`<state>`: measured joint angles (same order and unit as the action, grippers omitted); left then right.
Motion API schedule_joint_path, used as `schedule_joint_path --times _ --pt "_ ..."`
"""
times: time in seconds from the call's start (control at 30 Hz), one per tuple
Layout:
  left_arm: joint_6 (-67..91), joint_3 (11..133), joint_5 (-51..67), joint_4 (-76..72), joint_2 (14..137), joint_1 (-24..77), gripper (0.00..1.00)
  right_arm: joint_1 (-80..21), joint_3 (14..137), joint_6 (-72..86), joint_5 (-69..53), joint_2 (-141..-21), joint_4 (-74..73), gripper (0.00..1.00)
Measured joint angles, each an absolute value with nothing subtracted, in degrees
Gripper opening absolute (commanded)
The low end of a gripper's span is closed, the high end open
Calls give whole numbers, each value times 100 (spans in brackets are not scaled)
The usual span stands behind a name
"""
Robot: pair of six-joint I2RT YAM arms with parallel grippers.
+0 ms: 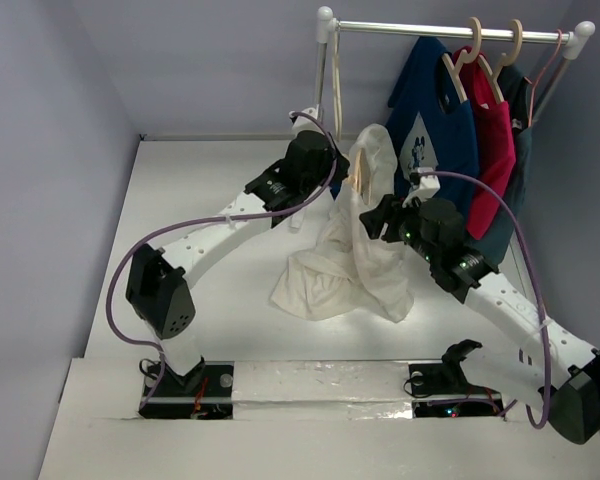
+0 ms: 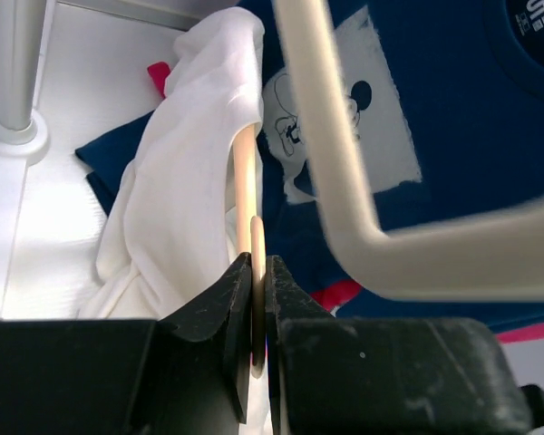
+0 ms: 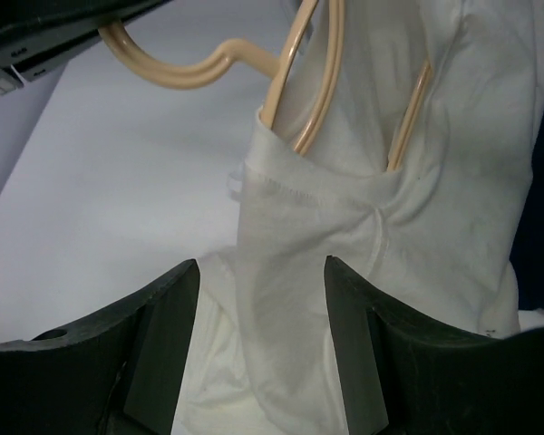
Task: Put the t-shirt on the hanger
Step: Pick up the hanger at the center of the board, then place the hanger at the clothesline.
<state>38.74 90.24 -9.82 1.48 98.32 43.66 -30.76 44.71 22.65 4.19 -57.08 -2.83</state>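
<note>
The thin cream-white t-shirt (image 1: pixel 365 255) pools on the white bench (image 1: pixel 205 175) and hangs between the right fingers (image 3: pixel 163 335), which stand apart, seemingly not gripping it. The left fingers (image 2: pixel 208 313) are clamped on the tan wooden hanger (image 2: pixel 245 190), which is inside the shirt.

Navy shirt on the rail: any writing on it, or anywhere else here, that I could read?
"UT", roughly, cut by the picture's edge: white letters on the navy shirt.
White print on it: a cartoon figure, any words too blurred.
Nothing else legible.
</note>
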Motion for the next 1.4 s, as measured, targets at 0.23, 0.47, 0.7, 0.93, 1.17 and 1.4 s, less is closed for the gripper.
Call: schedule_joint_path --times 0.23,0.47,0.7,0.93,1.17,1.4 --pt "3787 9435 -1339 816 9623 4762 0 -3135 4654 2493 -163 -5741 -333 66" --pt "3730 9911 -1660 1133 9581 5258 0 -3422 4862 2630 -261 -5898 -604 50" --pt "3669 10121 -1846 1363 9581 5419 0 -3422 4871 2742 -113 -5719 -808 15" --pt "3531 10521 -1922 1680 9581 5422 0 -3378 5072 3083 -106 -5662 -871 0" --pt "3103 11028 -1763 1594 9452 5428 76 -3385 5767 3361 -451 -5684 -1216 0" --pt "2705 10532 -1767 1157 7953 5430 99 -3210 6779 3509 -913 -6099 -1605 0"
